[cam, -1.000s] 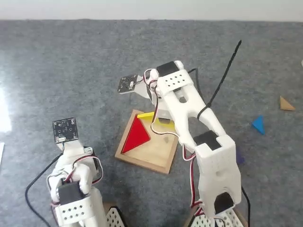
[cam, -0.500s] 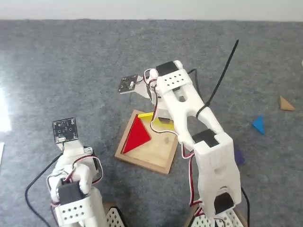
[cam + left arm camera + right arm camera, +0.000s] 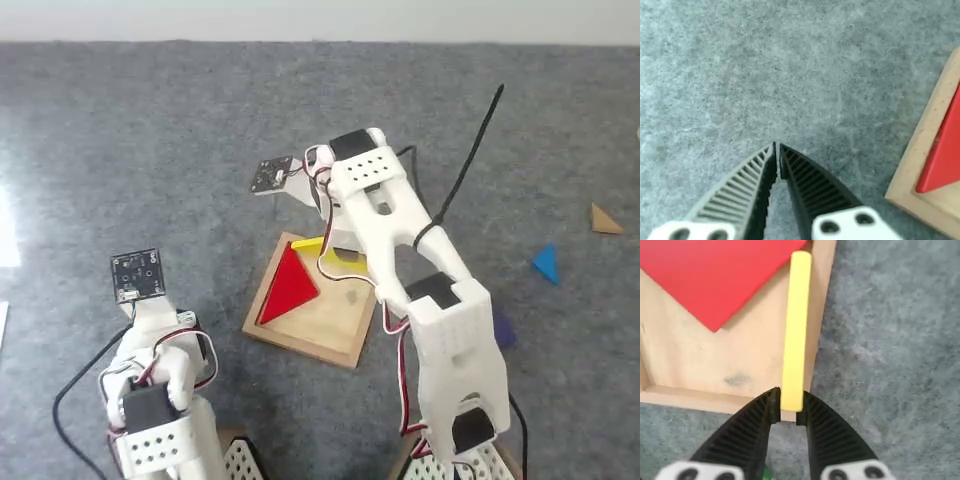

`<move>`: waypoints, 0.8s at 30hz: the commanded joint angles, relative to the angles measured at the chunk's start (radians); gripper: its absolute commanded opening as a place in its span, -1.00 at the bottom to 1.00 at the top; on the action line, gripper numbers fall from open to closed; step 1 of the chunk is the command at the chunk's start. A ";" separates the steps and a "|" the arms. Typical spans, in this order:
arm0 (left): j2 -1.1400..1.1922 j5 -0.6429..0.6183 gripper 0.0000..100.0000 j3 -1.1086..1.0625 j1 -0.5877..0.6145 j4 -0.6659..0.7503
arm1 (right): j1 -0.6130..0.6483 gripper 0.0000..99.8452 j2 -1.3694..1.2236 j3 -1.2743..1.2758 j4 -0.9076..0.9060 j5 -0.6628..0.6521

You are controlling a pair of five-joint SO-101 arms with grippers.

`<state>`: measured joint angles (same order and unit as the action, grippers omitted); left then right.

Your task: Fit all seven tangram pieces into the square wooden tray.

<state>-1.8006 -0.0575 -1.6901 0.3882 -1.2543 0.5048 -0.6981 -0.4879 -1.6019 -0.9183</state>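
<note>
**Yellow piece pinched on edge at the tray's far side**

Nearest the bases, the left gripper (image 3: 777,147) hangs over the grey mat (image 3: 790,60) with its jaws closed on nothing, near a corner of the wooden tray (image 3: 920,155). The red triangle (image 3: 725,275) lies flat in the tray. At the tray's far side the right gripper (image 3: 788,401) pinches one end of the yellow piece (image 3: 797,325). The piece stands on its thin edge along the wall, but whether it sits on the rim or just inside is unclear.

The yellow piece looks light, stiff and smooth-faced. A narrow pinch across its flat faces suits it, though held at the end it may pivot or slip, and a hold nearer the middle would likely steady it.

Farther out, well apart from the tray, lie a blue triangle (image 3: 545,262) and a tan triangle (image 3: 603,219).
</note>
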 commanded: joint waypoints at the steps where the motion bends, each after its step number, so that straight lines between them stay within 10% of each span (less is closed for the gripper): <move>1: -0.017 0.005 -0.97 0.007 0.005 -0.008 | 0.024 -0.99 -0.065 -0.014 0.030 0.028; 7: -0.017 0.005 -0.97 0.007 0.005 -0.008 | 0.041 -0.95 -0.012 -0.044 0.010 0.029; 16: -0.017 0.005 -0.97 0.007 0.002 -0.008 | 0.085 -0.25 0.024 -0.048 -0.041 0.025; 24: -0.017 0.005 -0.97 0.007 0.002 -0.008 | 0.062 -0.29 0.025 -0.186 -0.185 0.025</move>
<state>-1.8006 -0.0575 -1.6901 0.3882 -1.2543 0.5831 -0.7350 -0.5662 -1.6985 -0.8984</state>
